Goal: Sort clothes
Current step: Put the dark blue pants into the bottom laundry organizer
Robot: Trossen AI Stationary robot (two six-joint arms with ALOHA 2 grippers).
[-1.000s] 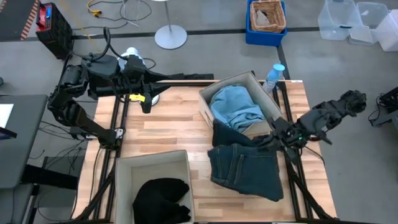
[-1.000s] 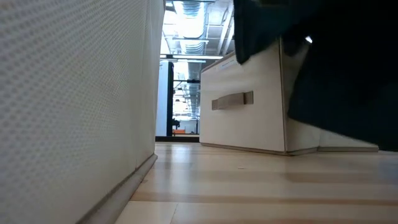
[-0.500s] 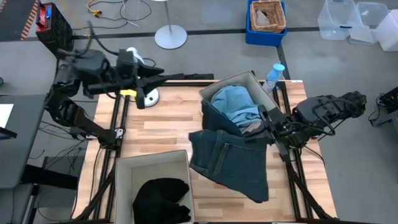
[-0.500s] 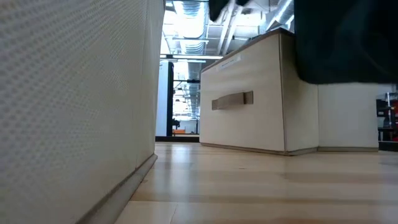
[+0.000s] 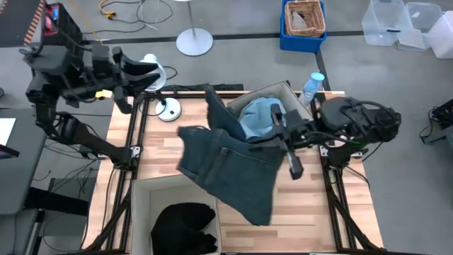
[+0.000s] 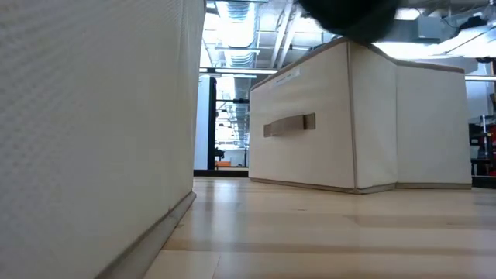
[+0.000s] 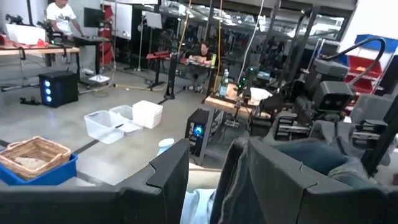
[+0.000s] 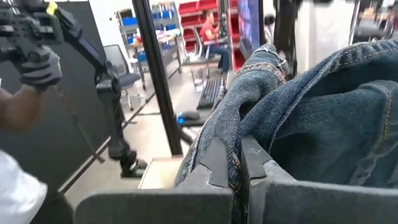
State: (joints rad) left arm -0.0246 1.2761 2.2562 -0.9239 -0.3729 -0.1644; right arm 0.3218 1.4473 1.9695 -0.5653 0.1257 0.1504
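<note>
- Left gripper [image 5: 145, 71]: raised beyond the table's 10 o'clock corner, clear of the boards; fingers [image 7: 168, 171] apart, nothing between them.
- Near box [image 5: 141, 195]: at the table's 7 o'clock edge, open top, holding the black garment [image 5: 182, 228]; part of the box is cut off by the picture's lower edge.
- Table [image 5: 152, 149]: bare wood open from 9 o'clock toward the centre, between the near box and the far edge.
- Dark blue-green jeans [image 5: 230, 166]: hanging in the air over the table's middle, spread from 12 o'clock down toward 6 o'clock, the lower hem overlapping the near box's right rim.
- Far box [image 5: 265, 93]: at 1 o'clock, its left wall hidden behind the jeans; the light blue denim piece [image 5: 256, 115] lies inside, partly covered.
- Right gripper [image 5: 277, 122]: over the far box, pads [image 8: 214, 165] clamped on a fold of the jeans.
- Low view: only the two box walls and a dark blur at the upper edge, too indistinct to identify.
</note>
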